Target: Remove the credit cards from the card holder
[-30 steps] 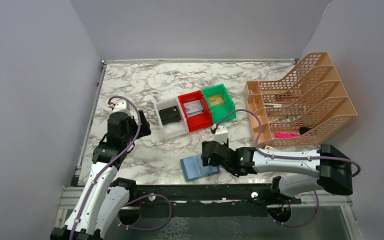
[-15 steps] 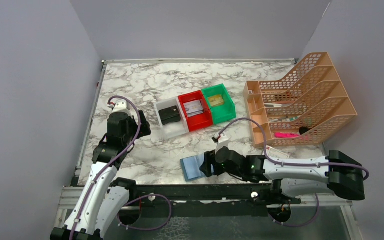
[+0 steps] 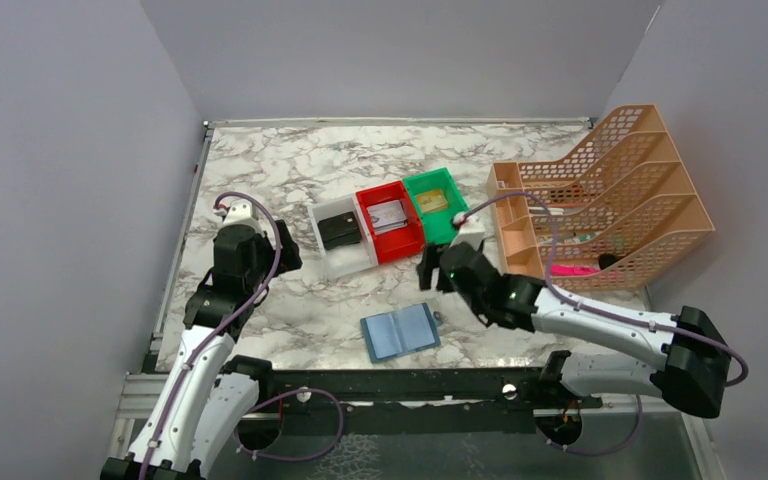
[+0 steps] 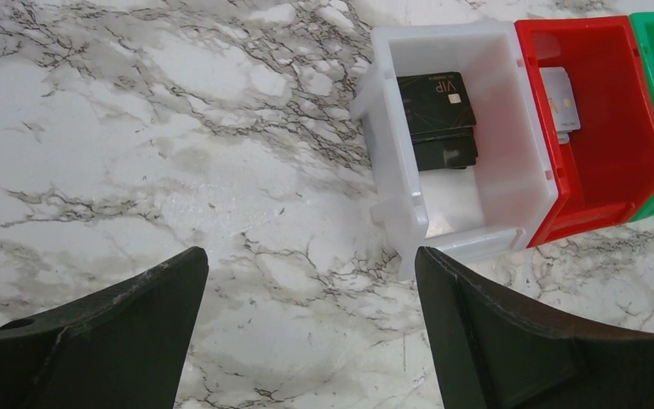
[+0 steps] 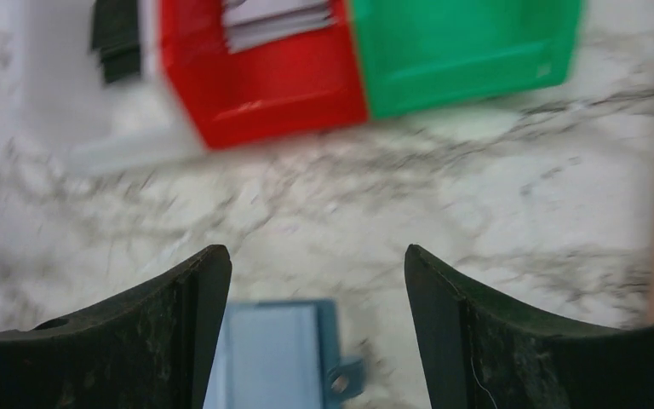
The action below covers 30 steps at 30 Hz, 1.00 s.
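Observation:
The teal-blue card holder (image 3: 400, 332) lies open and flat near the table's front edge; its right panel and snap tab show blurred in the right wrist view (image 5: 277, 358). No card shows sticking out of it. My right gripper (image 3: 427, 272) is open and empty, raised behind the holder, in front of the red bin. My left gripper (image 3: 282, 256) is open and empty at the left, near the white bin (image 4: 451, 145). Black cards (image 4: 437, 115) lie in the white bin, a pale card (image 4: 560, 100) in the red bin (image 3: 390, 222), a yellowish card in the green bin (image 3: 438, 205).
An orange mesh file rack (image 3: 600, 200) stands at the right, close to my right arm. The three bins sit side by side mid-table. Grey walls close the table at the left, back and right.
My right gripper has lifted off the card holder and swung back toward the red and green bins. The holder stays open on the table. The left arm has not moved.

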Available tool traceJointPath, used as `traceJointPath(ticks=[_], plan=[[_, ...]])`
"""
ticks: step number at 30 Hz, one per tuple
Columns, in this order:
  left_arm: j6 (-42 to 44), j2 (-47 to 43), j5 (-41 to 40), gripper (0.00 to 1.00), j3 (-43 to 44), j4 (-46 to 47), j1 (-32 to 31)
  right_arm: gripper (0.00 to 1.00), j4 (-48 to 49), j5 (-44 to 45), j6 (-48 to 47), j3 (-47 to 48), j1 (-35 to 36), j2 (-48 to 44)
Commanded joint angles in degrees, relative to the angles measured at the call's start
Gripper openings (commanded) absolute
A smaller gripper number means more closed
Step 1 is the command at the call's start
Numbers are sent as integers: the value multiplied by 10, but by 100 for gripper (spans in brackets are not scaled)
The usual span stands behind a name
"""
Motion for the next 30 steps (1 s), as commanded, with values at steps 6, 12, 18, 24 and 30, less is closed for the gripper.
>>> traceJointPath(ticks=[6, 12, 18, 24, 30], plan=[[4, -33, -40, 97, 9, 26, 3, 81, 46, -12, -105, -25, -146, -140], [1, -57, -54, 98, 10, 32, 3, 81, 54, -54, -129, -55, -146, -202], [3, -79, -59, 99, 7, 40, 3, 81, 42, -54, -103, -76, -146, -201], [5, -94, -56, 99, 3, 47, 3, 81, 44, -71, -86, -73, -146, -165], [9, -117, -54, 99, -2, 53, 3, 81, 29, -72, -82, -60, -146, -149]])
